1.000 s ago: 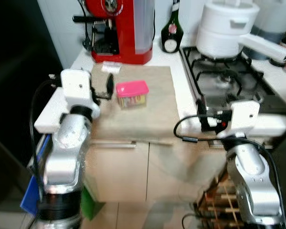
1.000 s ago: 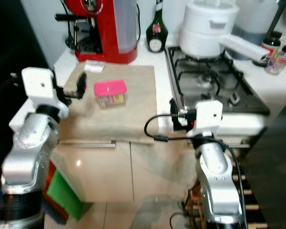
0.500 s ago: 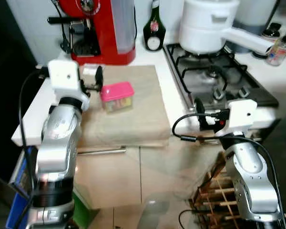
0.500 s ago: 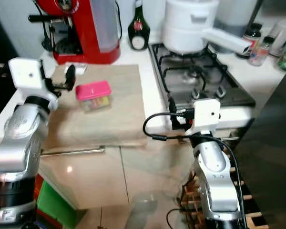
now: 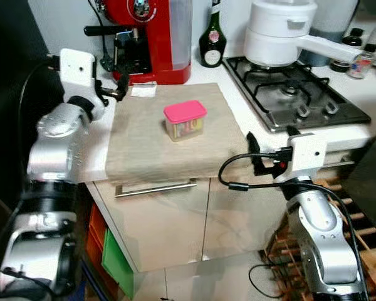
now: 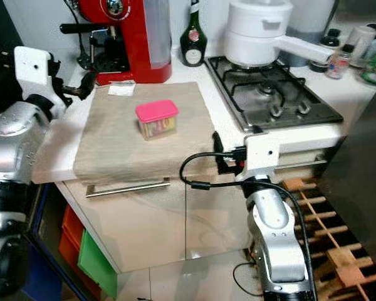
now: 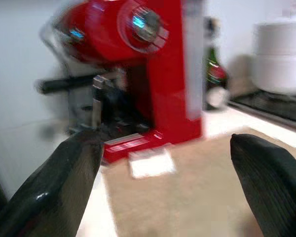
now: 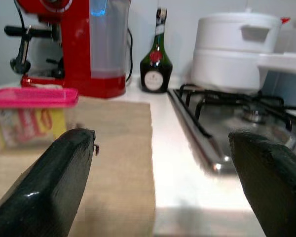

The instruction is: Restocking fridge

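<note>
Item: pink-lidded food container (image 5: 185,120), sitting on the beige mat (image 5: 150,138) at mid-table. Change: your left tool (image 5: 117,86) has drawn back from it toward the red coffee machine (image 5: 155,37), fingers apart, empty. Right tool (image 5: 252,155), fingers apart, waits at the table edge. Pickup not begun.

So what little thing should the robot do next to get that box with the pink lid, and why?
Probably bring the left hand back toward the pink-lidded box. The box sits alone in the middle of the beige mat, touched by nothing. The left hand is open near the red coffee machine, off to the box's side, while the right hand, also open, sits low at the counter's front edge.
</note>
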You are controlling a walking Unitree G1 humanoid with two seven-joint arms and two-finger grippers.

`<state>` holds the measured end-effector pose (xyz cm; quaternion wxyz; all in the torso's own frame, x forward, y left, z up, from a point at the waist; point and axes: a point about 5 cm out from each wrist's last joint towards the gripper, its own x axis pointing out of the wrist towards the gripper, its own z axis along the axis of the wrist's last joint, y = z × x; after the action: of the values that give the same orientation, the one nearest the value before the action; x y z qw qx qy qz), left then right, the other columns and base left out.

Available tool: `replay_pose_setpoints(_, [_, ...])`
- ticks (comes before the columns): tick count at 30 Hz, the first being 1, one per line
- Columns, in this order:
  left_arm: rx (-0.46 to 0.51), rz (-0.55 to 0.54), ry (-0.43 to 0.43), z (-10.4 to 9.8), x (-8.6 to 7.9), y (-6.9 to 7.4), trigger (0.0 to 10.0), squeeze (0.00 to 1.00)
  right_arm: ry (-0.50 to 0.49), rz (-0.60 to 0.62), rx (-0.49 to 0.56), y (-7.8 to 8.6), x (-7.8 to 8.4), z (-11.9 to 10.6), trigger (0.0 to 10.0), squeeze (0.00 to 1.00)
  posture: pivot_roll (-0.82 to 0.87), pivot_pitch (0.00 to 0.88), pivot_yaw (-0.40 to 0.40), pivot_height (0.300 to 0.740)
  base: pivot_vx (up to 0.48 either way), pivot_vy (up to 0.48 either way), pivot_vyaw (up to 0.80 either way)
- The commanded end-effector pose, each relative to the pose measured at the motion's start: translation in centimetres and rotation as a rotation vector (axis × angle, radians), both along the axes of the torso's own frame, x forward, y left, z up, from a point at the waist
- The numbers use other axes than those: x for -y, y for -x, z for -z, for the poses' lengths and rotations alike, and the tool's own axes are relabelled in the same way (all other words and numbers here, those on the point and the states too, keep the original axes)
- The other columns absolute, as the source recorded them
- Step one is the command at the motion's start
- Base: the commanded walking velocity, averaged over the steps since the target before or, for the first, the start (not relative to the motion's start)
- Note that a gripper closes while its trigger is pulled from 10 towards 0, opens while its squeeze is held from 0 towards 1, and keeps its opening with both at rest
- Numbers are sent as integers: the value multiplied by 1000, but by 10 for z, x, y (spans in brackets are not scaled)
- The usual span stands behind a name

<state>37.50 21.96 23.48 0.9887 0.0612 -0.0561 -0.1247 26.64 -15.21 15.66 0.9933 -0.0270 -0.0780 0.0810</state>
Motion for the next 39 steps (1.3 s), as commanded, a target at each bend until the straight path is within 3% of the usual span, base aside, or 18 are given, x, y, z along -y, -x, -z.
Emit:
replay_pose_setpoints(1, [-63, 188, -57, 10, 6, -3, 10000, 0, 2, -26, 9, 2, -2, -5, 10000, 0, -91, 24, 70, 740, 0, 0, 0])
replay_pose_setpoints(8, [-185, 394, -135, 33, 12, 0, 10000, 0, -22, -111, -15, 8, -11, -5, 10000, 0, -108, 46, 69, 740, 0, 0, 0])
replay_pose_setpoints(15, [-174, 522, -163, 34, 25, -5, 10000, 0, -3, -127, -43, 13, -8, -3, 10000, 0, -126, 63, 44, 740, 0, 0, 0])
replay_pose_setpoints(19, [-152, 482, -166, 30, 27, -10, 10000, 0, 3, -135, -50, 15, -7, -4, 10000, 0, -139, 69, 41, 740, 0, 0, 0])
replay_pose_setpoints(28, [-136, 274, -142, 26, 8, -20, 10000, 0, 12, -133, -69, 21, -4, -4, 10000, 0, -161, 81, 38, 740, 0, 0, 0])
replay_pose_setpoints(34, [-74, 283, -123, 12, 0, -19, 10000, 0, 17, -126, -76, 24, -2, -4, 10000, 0, -164, 85, 33, 740, 0, 0, 0])
replay_pose_setpoints(39, [-73, 212, -114, 11, -14, -18, 10000, 0, 21, -149, -89, 24, -6, -3, 10000, 0, -160, 86, 27, 740, 0, 0, 0])
